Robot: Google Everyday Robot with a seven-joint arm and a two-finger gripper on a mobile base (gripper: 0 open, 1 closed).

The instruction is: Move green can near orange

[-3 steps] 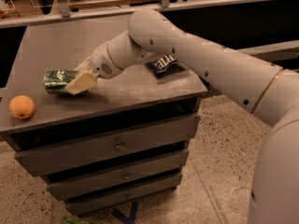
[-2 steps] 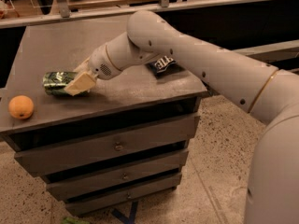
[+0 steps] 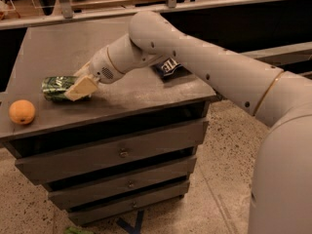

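1. The hand (image 3: 74,88) touched the green can (image 3: 53,85), which lay on its side on the left of the table (image 3: 139,94)
2. The orange (image 3: 22,112) sat nearer and left of it, apart

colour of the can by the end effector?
Shiny green with pale markings: the green can lies at the end effector. Camera view shows it.

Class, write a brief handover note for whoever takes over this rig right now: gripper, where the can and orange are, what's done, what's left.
Gripper: at the green can, on its end away from the orange.
Green can: lying on its side on the cabinet top, apart from the orange at the front corner.
Done: gripper is at the can.
Left: back the gripper away from the can.
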